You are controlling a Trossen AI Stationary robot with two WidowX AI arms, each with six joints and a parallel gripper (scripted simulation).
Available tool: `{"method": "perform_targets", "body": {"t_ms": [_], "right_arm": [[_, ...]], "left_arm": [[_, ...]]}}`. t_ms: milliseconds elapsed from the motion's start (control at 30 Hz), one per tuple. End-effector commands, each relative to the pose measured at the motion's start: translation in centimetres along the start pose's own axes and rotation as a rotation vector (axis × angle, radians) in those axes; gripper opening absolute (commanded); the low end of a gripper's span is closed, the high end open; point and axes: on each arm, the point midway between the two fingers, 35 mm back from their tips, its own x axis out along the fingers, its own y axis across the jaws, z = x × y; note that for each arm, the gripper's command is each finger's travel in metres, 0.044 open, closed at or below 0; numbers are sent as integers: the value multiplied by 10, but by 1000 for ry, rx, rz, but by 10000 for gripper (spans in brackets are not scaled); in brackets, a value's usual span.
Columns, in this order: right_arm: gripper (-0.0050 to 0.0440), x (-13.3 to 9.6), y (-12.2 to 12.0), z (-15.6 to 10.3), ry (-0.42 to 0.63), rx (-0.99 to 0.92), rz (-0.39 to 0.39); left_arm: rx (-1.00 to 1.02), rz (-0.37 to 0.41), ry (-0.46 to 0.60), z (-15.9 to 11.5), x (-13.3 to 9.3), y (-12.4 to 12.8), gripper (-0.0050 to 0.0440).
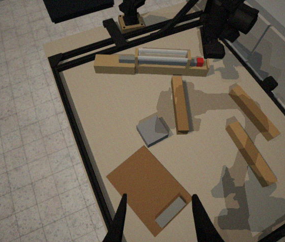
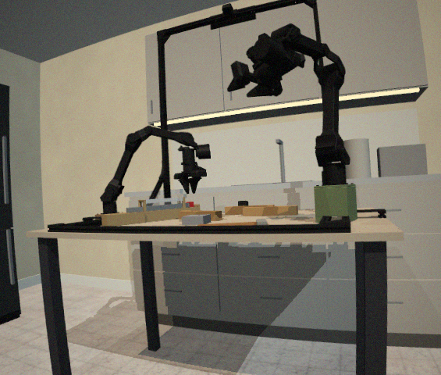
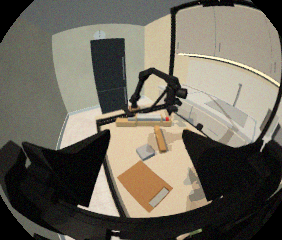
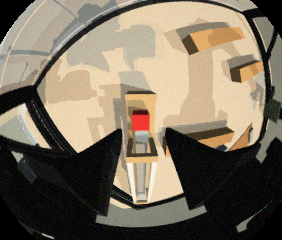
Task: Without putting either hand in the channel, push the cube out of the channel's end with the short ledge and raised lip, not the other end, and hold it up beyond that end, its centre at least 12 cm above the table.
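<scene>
The red cube (image 1: 199,61) sits on the short ledge at one end of the tan channel (image 1: 160,61), just outside the grey rails; it also shows in the right wrist view (image 4: 140,122). A long grey bar (image 1: 126,58) lies through the channel, from its other end up to the cube. My right gripper (image 2: 190,185) hangs open and empty some way above the cube, fingers pointing down, and its fingers frame the cube in the right wrist view (image 4: 144,142). My left gripper (image 2: 240,82) is open and empty, held high above the near side of the table.
Three wooden bars (image 1: 179,103) (image 1: 253,112) (image 1: 250,153) lie on the table. A grey wedge block (image 1: 153,130) lies near the middle. A brown mat (image 1: 147,187) with a grey slab lies near the front. A black frame (image 1: 71,125) edges the table.
</scene>
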Motion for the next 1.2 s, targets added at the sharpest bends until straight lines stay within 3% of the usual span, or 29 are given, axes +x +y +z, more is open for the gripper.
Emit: {"method": "perform_targets", "body": {"t_ms": [0, 1167], "right_arm": [[220, 8, 0, -1, 6, 4, 4], [220, 55, 1, -2, 6, 4, 4]], "left_arm": [[0, 0, -3, 0, 0, 0, 400], [0, 0, -3, 0, 0, 0, 400]]}}
